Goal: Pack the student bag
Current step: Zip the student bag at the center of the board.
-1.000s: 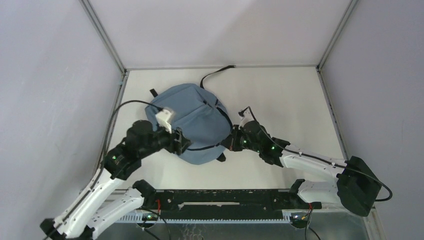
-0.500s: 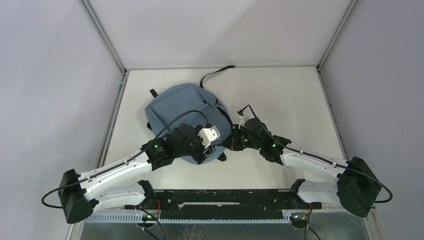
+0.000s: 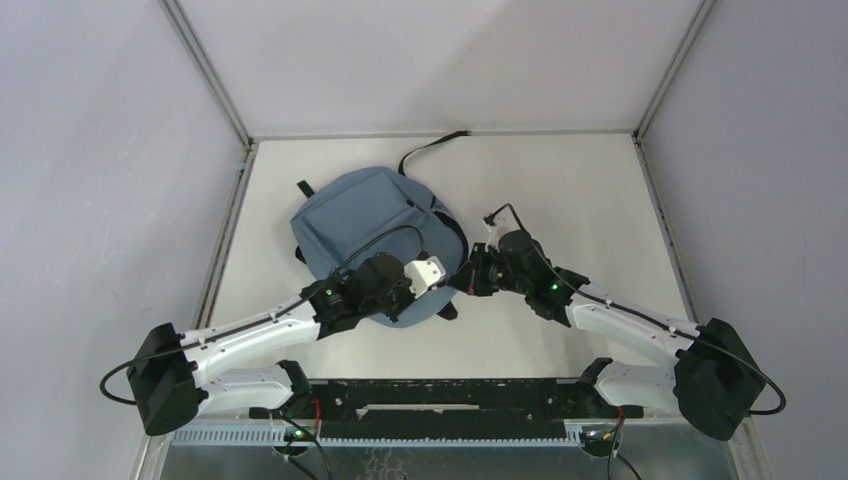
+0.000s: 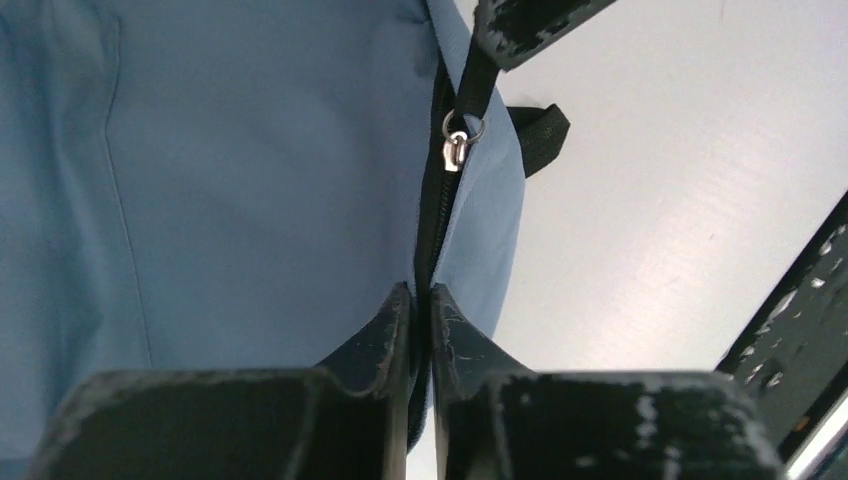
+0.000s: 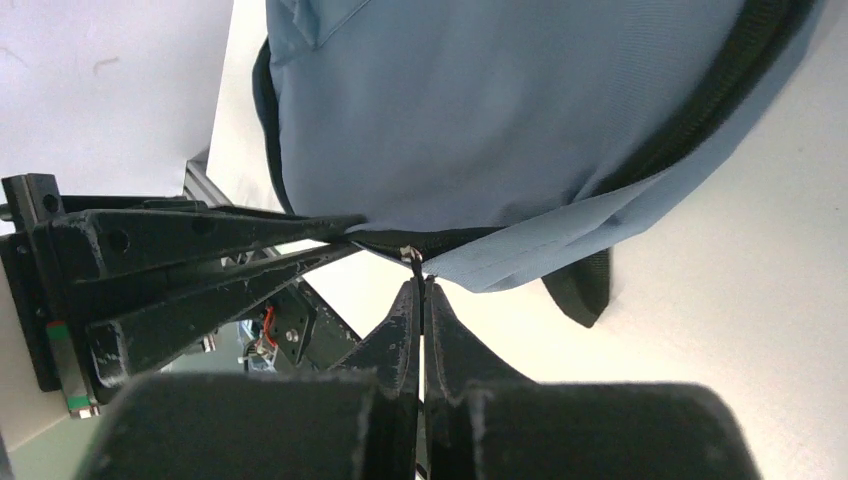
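Both jaws tight on student bag (image 3: 350, 210) zipper (image 4: 430, 230); silver slider (image 4: 455, 150) wrist-view only.

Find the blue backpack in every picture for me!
Top view: the backpack lies in the middle, on the white table.
Left wrist view: it fills the left side, and the left gripper pinches its black zipper seam.
Right wrist view: it fills the top, with its lower edge meeting the right gripper.
Shared landmark: the short black strap loop at the backpack's corner shows in all three views.
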Robot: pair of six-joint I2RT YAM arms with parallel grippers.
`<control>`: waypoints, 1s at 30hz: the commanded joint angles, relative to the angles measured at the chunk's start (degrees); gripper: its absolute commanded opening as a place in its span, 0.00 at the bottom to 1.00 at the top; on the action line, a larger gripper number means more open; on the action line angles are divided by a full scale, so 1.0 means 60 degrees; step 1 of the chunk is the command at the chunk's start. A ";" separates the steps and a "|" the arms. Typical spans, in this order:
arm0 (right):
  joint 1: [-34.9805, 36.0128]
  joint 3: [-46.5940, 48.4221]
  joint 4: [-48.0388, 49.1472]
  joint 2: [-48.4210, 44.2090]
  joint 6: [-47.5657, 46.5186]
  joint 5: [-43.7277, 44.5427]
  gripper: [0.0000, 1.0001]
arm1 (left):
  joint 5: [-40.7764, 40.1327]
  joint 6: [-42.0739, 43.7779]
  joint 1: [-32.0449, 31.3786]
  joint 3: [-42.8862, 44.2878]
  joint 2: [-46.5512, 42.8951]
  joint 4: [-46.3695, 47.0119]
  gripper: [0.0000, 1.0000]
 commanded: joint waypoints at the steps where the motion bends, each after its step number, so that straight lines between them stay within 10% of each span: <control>1: -0.0507 -0.0070 0.0461 -0.0368 -0.0299 -0.0314 0.00 | -0.0664 -0.0412 -0.0006 -0.0385 -0.0392 0.0242 0.01; 16: -0.3502 0.0375 0.1699 0.1398 -0.0262 -0.0802 0.00 | -0.0468 -0.1506 -0.0022 -0.1577 -0.4493 -0.0787 0.00; 27: -0.4117 0.3168 0.2334 0.4915 -0.1015 -0.0993 0.00 | 0.1481 -0.1126 -0.0021 -0.1640 -0.4414 -0.0791 0.00; 30: -0.4057 0.3338 0.2037 0.4838 -0.1081 -0.1322 0.00 | 0.1457 -0.1147 -0.0021 -0.1276 -0.3887 -0.0975 0.37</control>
